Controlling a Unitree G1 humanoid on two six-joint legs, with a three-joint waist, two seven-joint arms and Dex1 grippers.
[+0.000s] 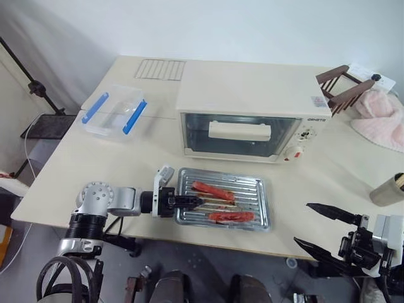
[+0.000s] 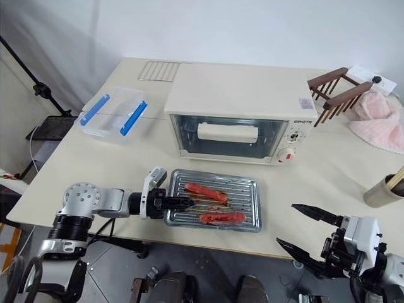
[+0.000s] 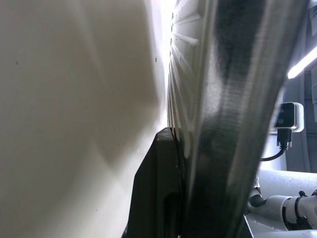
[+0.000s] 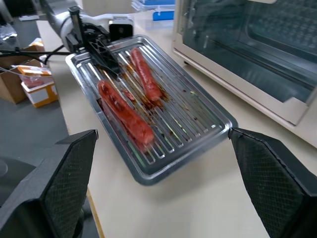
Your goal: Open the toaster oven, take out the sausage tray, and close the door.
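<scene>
The cream-white toaster oven stands at the middle of the table, its glass door closed, with the bar handle across the front. Just in front of it, held up clear of the table, is the silver sausage tray with two red sausages on its ribbed bottom. My left gripper reaches in level from the left and is shut on the tray's left rim; the left wrist view shows a black finger against that rim. My right gripper hangs open off the table's front right, apart from the tray.
A clear plastic box with blue clips sits at the left. A bare wire rack lies at the back left. A brown wooden rack and a pink cloth are at the back right, and a cup stands at the right edge.
</scene>
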